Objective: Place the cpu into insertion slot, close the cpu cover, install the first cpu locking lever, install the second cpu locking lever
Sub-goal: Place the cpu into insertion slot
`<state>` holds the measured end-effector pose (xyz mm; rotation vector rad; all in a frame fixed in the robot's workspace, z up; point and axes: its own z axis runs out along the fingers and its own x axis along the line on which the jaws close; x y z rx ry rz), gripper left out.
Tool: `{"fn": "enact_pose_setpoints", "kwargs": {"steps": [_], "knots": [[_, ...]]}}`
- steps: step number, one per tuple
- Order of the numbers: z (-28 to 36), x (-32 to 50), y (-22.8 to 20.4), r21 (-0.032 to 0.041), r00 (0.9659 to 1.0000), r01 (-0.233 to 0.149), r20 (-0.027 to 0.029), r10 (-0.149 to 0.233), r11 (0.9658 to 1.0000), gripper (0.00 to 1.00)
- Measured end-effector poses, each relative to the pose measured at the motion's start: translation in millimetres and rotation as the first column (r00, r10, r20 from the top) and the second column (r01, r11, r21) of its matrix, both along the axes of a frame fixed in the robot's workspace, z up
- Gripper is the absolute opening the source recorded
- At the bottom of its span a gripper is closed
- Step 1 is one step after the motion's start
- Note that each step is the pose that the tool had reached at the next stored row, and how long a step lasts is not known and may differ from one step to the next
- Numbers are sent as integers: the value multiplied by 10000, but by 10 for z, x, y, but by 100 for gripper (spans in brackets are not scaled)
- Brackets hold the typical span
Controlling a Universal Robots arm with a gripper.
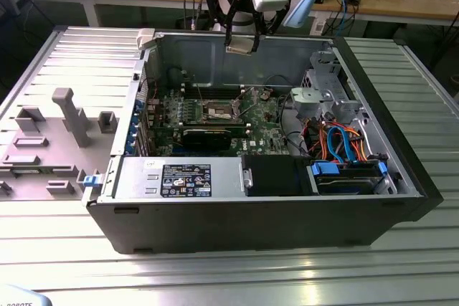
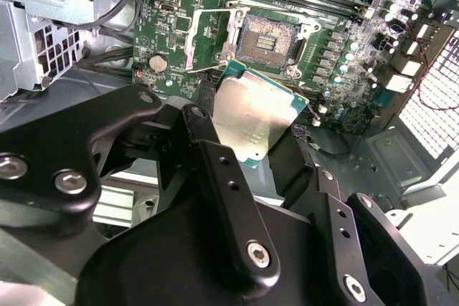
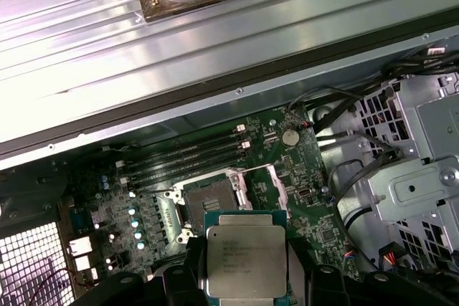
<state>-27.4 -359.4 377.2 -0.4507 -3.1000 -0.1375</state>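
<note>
One cpu (image 3: 246, 263), metal top upward, pinched by the gripper (image 1: 242, 44), hovering above one bare insertion slot (image 3: 208, 195), cpu cover (image 2: 206, 34) swung open

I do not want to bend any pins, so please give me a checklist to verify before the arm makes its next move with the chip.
1. Grip: ok. The claw is shut on the small silvery-grey square chip.
2. Square socket with dark centre empty: ok.
3. Thin silver frame cover lifted open: ok.
4. Chip close above the socket: not ok. In the exterior view it hangs high over the dark metal computer case.
5. Chip corners matched to the socket: cannot tell.
</note>
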Motion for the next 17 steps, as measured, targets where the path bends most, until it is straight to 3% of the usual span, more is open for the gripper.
{"fn": "enact_pose_setpoints", "kwargs": {"steps": [9,17], "knots": [[0,-2,0,0,10000,54,0,-54,10000,55],[-1,-28,0,0,9985,551,0,-551,9985,55]]}}
